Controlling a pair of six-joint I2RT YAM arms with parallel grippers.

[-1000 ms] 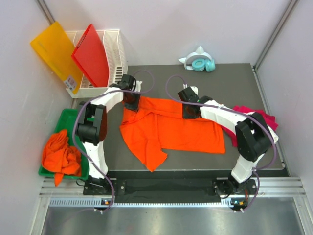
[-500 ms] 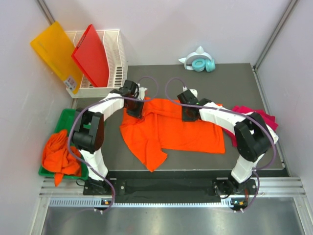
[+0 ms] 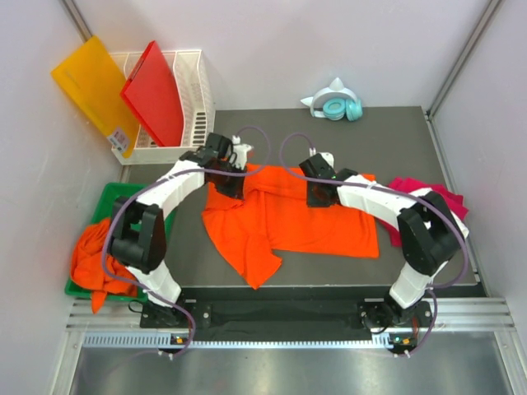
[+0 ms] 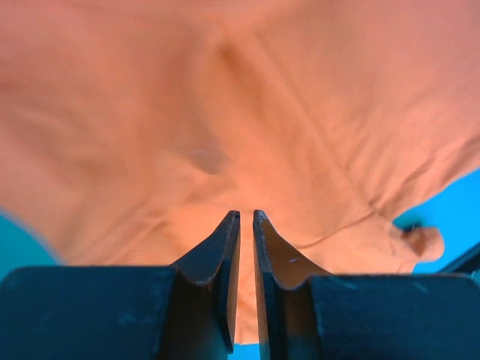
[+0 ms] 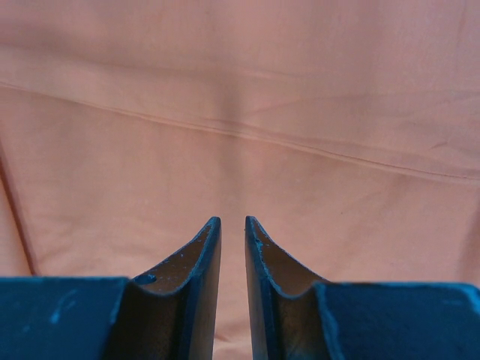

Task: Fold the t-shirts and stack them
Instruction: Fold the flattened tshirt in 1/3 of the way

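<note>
The orange t-shirt (image 3: 305, 222) lies spread in the middle of the dark surface (image 3: 395, 140), rumpled at its near-left flap, with both grippers over its far part. Over the last second the left arm (image 3: 169, 183) has swung. Its elbow has dropped toward the near left, and the left gripper (image 3: 230, 179) has risen and moved a little right and nearer, off the shirt's far-left corner and further over the cloth. The right gripper (image 3: 317, 193), near the middle of the far edge, has scarcely shifted. The shirt's outline is all but unchanged (so nothing has been lifted or turned over yet). In the wrist views the left gripper (image 4: 246, 214) and the right gripper (image 5: 233, 219) each have their jaws drawn almost together, with only a thin slit between them. Orange cloth fills the view beyond the tips, and a seam runs across it on the right side. Whether either gripper has a layer pinched cannot be told from these pictures. The quick move on the left looks like the arm getting into place above the cloth before a first fold toward the near side, which has not begun. A magenta t-shirt (image 3: 432, 191) lies at the right edge of the surface, and a heap of orange t-shirts (image 3: 99, 255) sits in the green bin (image 3: 111, 197) at the left. The task therefore appears to be at an early stage.
</note>
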